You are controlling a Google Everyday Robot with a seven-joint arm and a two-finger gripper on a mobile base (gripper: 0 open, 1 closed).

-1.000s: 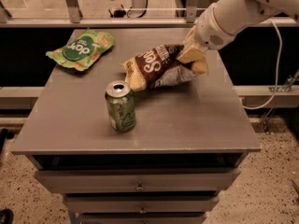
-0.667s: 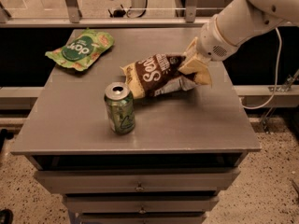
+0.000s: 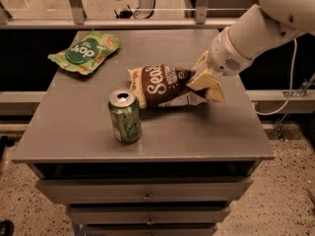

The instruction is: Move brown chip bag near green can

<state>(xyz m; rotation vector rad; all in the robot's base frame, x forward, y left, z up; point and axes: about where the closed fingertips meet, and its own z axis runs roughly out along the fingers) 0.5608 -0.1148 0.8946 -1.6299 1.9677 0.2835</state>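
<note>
The brown chip bag [image 3: 162, 86] lies across the middle of the grey table [image 3: 206, 136], dark brown with white lettering. Its left end sits just right of and behind the green can [image 3: 125, 116], almost touching it. The can stands upright near the table's front left. My gripper [image 3: 204, 81] comes in from the upper right and is opening at the bag's right end, its tan fingers [image 3: 212, 88] at the crinkled edge just above the tabletop.
A flat green chip bag [image 3: 84, 52] with a round dark-green logo lies at the table's back left corner. Drawers [image 3: 147, 196] sit below the tabletop. A rail runs behind the table. A white cable [image 3: 290, 82] hangs at the right.
The gripper has carried the brown chip bag forward and down, toward the green can. The bag's left end now rests beside the can. The can has shifted slightly forward; the green bag has not moved.
</note>
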